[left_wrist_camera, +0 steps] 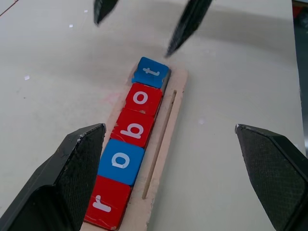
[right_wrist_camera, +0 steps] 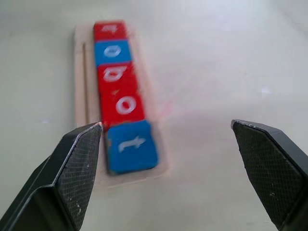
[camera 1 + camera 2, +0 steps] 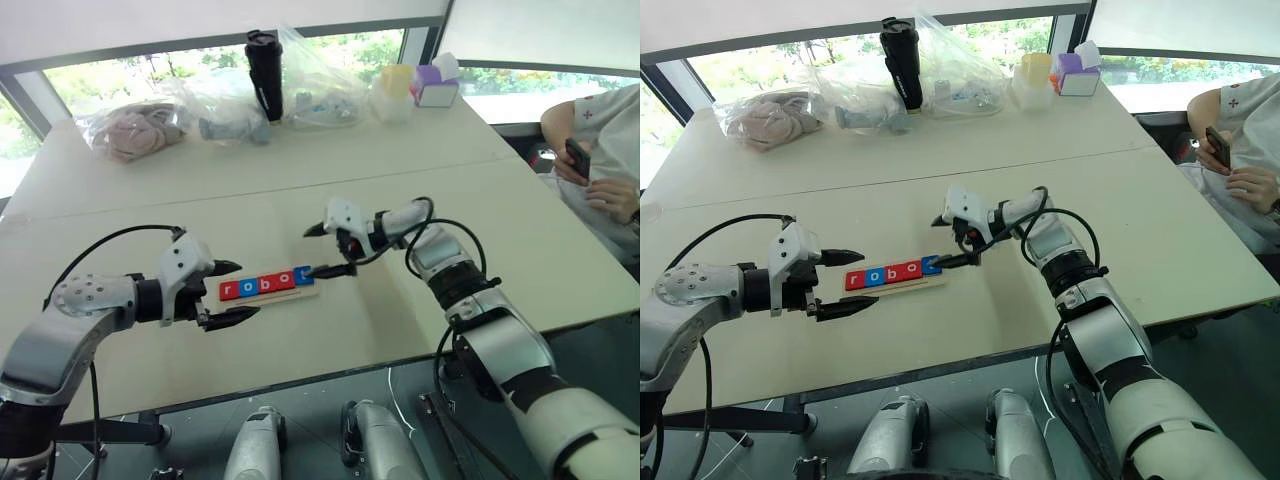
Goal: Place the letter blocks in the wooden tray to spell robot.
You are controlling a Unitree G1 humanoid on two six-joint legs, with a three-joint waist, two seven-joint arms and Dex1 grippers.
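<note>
Five letter blocks point(image 1: 134, 128) lie in a row in the wooden tray point(image 1: 166, 139), reading r, o, b, o, t. The blue t point(image 1: 150, 72) sits slightly askew at the tray's right end. My left gripper point(image 3: 248, 290) is open just off the tray's left end, with the r block point(image 1: 107, 202) between its fingers but untouched. Also open and empty, my right gripper point(image 3: 305, 252) hangs a little above the t block point(image 2: 131, 144) at the right end.
A black bottle point(image 3: 265, 70), clear plastic bags point(image 3: 130, 128) and pastel boxes point(image 3: 435, 85) stand along the table's far side. A person point(image 3: 600, 150) holding a phone sits at the right. The table's front edge point(image 3: 300, 385) runs well below the tray.
</note>
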